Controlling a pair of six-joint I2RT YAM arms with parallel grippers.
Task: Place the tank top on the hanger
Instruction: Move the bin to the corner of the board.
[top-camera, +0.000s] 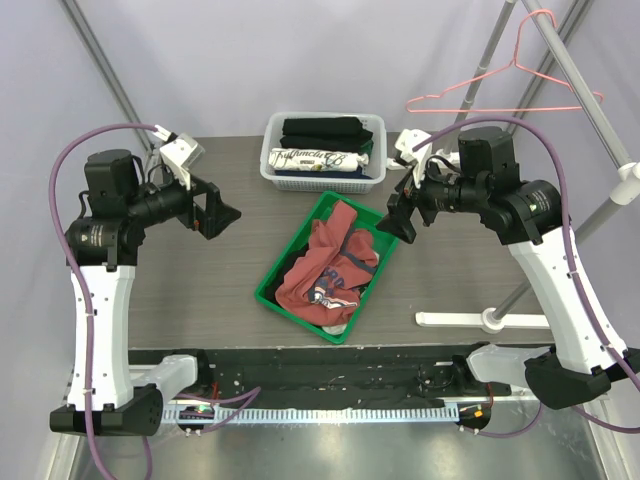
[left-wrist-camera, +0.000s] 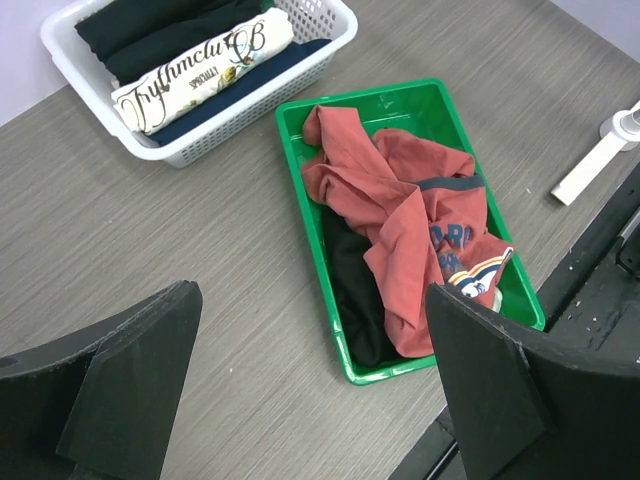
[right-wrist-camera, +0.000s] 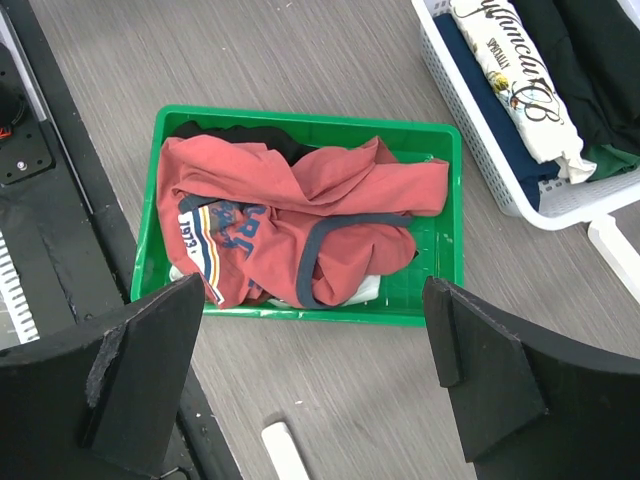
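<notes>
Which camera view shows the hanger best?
The top external view. There the pink hanger hangs by its hook on the slanted rack pole at the upper right, almost whole. Neither wrist view shows it; both look down at the green tray.

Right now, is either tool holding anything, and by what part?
Nothing is held. The left tool and right tool are both open and empty. The tank top lies crumpled in the green tray, untouched.

Bright even light, soft shadows, pics sharp w/ no glare.
</notes>
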